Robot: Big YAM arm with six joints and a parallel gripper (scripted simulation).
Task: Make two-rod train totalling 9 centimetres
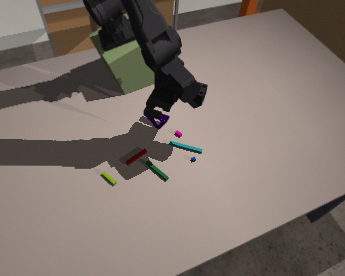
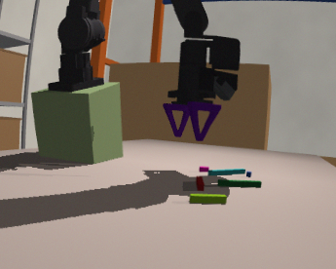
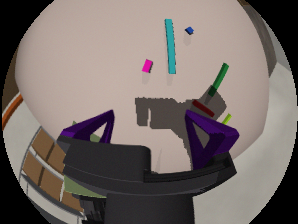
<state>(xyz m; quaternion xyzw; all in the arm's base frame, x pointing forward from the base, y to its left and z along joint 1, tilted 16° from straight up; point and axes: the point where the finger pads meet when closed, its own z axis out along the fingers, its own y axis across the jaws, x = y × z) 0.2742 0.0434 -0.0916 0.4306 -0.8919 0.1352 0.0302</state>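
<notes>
Pincer [image 1: 159, 127] [image 2: 189, 137] [image 3: 149, 113]: mine, wide, nothing between the fingers; high over the table.
Magenta [image 1: 178, 134] [image 2: 204, 169] [image 3: 147, 66]: wrist view, ahead of my finger gap; long axis mostly fore-and-aft, far end leaning right. Closing sideways should suit, with slight twist.
Turquoise [image 1: 186, 147] [image 2: 227, 172] [image 3: 170, 46]: just right of magenta; could foul a finger.
Red [image 1: 136, 157] [image 2: 200, 183] [image 3: 203, 108]: off right, aslant, crosswise to magenta. Likely partner, 7+2; magenta must turn to its line.
Green [image 1: 157, 171] [image 2: 240, 183] [image 3: 220, 78]: beyond red, one end near it; crowds the join.
</notes>
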